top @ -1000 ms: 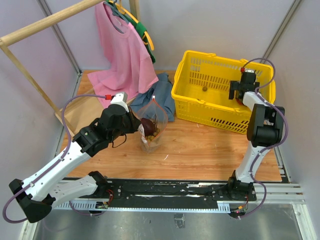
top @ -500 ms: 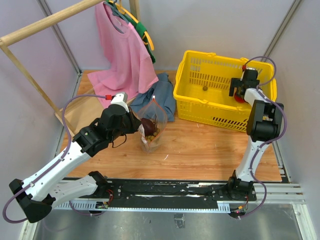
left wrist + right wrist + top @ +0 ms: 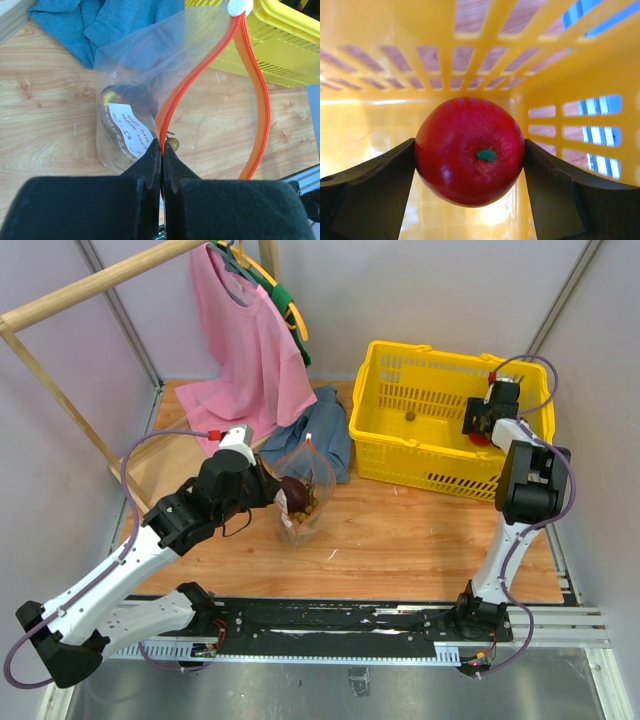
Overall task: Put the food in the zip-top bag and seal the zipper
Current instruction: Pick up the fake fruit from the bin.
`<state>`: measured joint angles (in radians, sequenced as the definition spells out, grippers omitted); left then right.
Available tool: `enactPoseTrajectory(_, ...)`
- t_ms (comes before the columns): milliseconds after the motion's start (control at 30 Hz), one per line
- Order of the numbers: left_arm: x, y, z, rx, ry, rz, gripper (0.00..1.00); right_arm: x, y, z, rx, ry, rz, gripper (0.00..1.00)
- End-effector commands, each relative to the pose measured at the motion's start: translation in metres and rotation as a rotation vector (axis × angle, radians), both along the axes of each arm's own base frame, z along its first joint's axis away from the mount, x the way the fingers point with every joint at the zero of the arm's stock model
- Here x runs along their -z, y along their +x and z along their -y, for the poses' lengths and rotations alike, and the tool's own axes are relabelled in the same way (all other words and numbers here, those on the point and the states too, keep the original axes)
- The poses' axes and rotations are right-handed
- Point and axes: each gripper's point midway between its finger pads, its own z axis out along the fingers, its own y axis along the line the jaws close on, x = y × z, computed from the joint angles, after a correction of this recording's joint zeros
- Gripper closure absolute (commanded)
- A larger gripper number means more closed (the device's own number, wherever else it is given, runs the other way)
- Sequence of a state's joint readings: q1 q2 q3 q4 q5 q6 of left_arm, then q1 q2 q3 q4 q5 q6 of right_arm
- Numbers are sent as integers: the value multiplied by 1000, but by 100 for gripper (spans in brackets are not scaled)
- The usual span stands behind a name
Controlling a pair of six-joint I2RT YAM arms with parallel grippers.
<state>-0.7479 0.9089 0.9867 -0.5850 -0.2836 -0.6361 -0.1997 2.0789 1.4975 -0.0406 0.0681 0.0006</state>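
Inside the yellow basket [image 3: 398, 438], the right gripper [image 3: 469, 165] presses both sides of the red fruit [image 3: 465, 142]; better to grip firmly, then lift straight up. The left gripper [image 3: 162, 155], closed tight, pinches the zipper [image 3: 200, 75] of the zip-top bag [image 3: 135, 70], mouth open.

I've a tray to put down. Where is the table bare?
Bare wood lies in front of the basket, between the bag and the right arm. Crowded behind: blue cloth and pink shirt beyond the bag, which the left gripper pinches; the right gripper grips an apple in the basket.
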Motion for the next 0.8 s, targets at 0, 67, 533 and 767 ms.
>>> enactPoseTrajectory(0,-5,1,-5,-20,-19,23,100,-16,-13,-5,-5,52,49,47)
enactPoseTrajectory(67,-6,1,-5,-20,-19,25,100,-30,-16,-11,-14,66,83,50)
enactPoseTrajectory(533,-8,8,0,-24,-13,32,100,-111,-49,-63,-84,129,249,58)
enactPoseTrajectory(767,-12,11,0,-29,-8,38,100,-168,-80,-95,-154,132,349,58)
